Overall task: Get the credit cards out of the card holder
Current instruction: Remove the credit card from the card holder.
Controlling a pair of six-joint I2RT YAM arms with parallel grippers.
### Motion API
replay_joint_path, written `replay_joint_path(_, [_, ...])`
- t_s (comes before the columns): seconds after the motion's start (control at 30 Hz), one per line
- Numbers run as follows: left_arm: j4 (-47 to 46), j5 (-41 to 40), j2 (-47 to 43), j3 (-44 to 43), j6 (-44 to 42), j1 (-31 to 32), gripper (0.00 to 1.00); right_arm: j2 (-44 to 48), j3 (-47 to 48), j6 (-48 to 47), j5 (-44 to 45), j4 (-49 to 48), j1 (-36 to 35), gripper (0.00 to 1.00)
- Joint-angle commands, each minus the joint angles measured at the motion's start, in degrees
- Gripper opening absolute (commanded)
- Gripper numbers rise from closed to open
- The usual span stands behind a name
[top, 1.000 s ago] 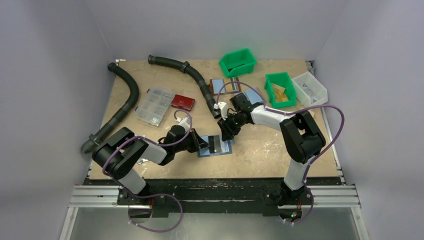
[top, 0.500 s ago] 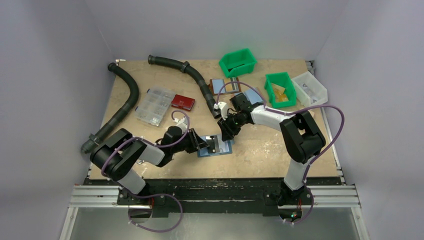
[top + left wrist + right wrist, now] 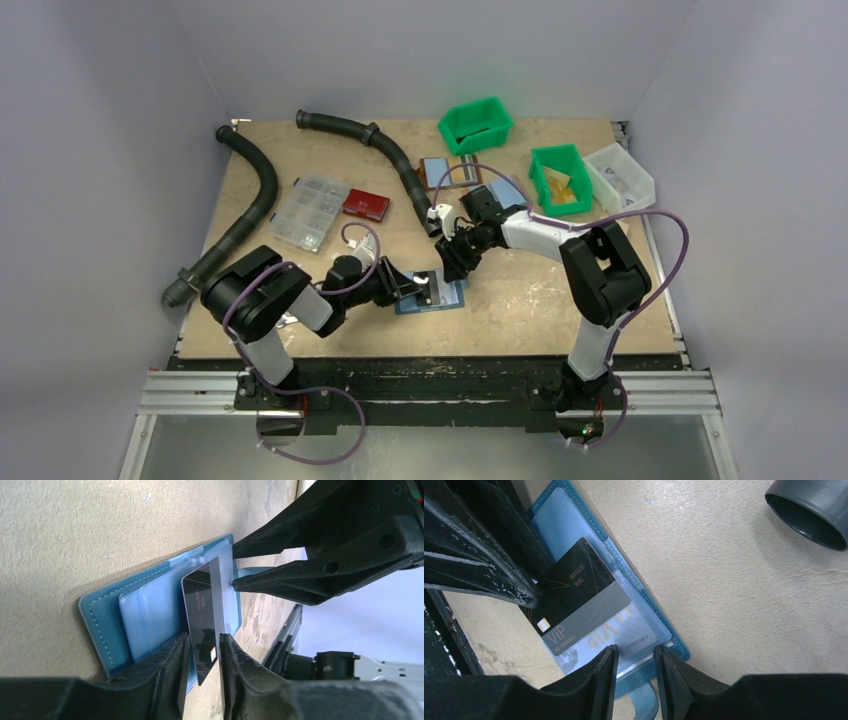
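The dark-blue card holder (image 3: 447,298) lies open on the table near the front middle, its light-blue pockets up (image 3: 145,615) (image 3: 569,525). My left gripper (image 3: 408,288) reaches in from the left and is closing on a black VIP card (image 3: 202,605) (image 3: 579,587). The card stands partly out of a pocket. My right gripper (image 3: 452,270) comes from the far right. Its jaws (image 3: 636,652) are a narrow gap apart, tips down on the holder's pocket edge beside the snap tab. A second card shows through a clear pocket.
Two black hoses (image 3: 250,210) (image 3: 390,150) lie at the left and back; one hose end (image 3: 809,510) is close to my right gripper. A clear organiser box (image 3: 308,212), a red case (image 3: 365,204), green bins (image 3: 476,125) (image 3: 560,178), a clear bin (image 3: 620,176) and two other holders (image 3: 436,170) stand behind.
My left arm's elbow has swung up and to the right. The gripper end, still at the black card, has turned slightly. The right arm has not moved.
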State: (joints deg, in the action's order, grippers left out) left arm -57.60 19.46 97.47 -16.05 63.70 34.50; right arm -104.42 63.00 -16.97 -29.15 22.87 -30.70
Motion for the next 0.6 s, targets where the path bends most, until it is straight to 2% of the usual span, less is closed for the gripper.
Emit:
replay_joint_path(0.0, [-4.47,0.01,4.67,1.80,2.67,-0.31,0.28,-1.57,-0.17,-2.28,6.60,1.55,0.64,0.42])
replay_joint_path(0.1, [-6.79,-0.06,6.73,1.99,3.84,-0.36,0.16,-1.57,-0.21,-2.28,6.73,1.55,0.64,0.42])
replay_joint_path(0.17, [-8.16,-0.19,7.75,2.19,4.17,-0.31,0.02,-1.57,-0.18,-2.28,6.73,1.54,0.67,0.42])
replay_joint_path(0.27, [-10.65,-0.17,8.03,3.04,4.01,-0.57,0.00,-1.46,-0.12,-2.28,6.73,1.68,0.71,0.42])
replay_joint_path(0.33, [-8.75,-0.79,5.74,3.46,1.97,-0.92,0.00,-1.13,0.05,-2.28,6.32,1.90,0.64,0.42])
replay_joint_path(0.4, [-2.89,-2.28,1.71,3.25,-1.59,-1.04,0.00,-0.70,0.37,-2.70,4.63,1.86,0.64,0.42])
replay_joint_path(0.57, [18.99,-8.76,-11.53,0.35,-12.06,-1.03,0.00,0.99,1.67,-7.45,1.48,5.17,0.67,0.44])
